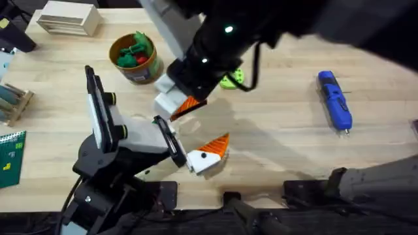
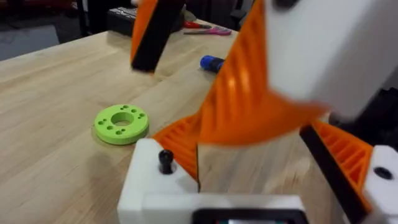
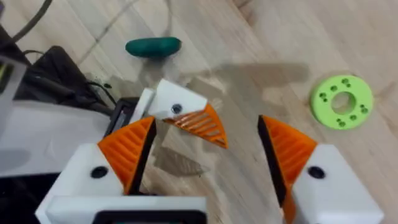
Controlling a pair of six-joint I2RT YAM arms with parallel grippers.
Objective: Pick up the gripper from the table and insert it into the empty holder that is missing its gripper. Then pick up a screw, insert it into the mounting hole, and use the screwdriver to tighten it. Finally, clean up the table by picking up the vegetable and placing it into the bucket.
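Observation:
My left gripper [image 1: 208, 155] is open well above the table near the front. On its white holder [image 2: 155, 186] sits an orange gripper [image 2: 180, 142]. A black screw [image 2: 165, 160] stands proud of the block's hole. The same holder [image 3: 177, 102] and orange gripper [image 3: 200, 124] show in the right wrist view. My right gripper [image 1: 179, 103] hangs open just above and behind them, nothing between its fingers [image 3: 127, 149]. The blue screwdriver [image 1: 335, 99] lies at the right. The dark green vegetable [image 3: 153, 46] lies on the wood beyond the left arm. The bucket [image 1: 135, 59] stands at the back left, holding leafy green and red toys.
A lime-green ring [image 1: 232, 80] lies just behind the right gripper, also seen as the ring [image 2: 121, 123]. A stack of pale wooden blocks [image 1: 66, 18], a wooden rack [image 1: 13, 101] and a green card [image 1: 10, 156] line the left side. The right arm crosses the table's middle.

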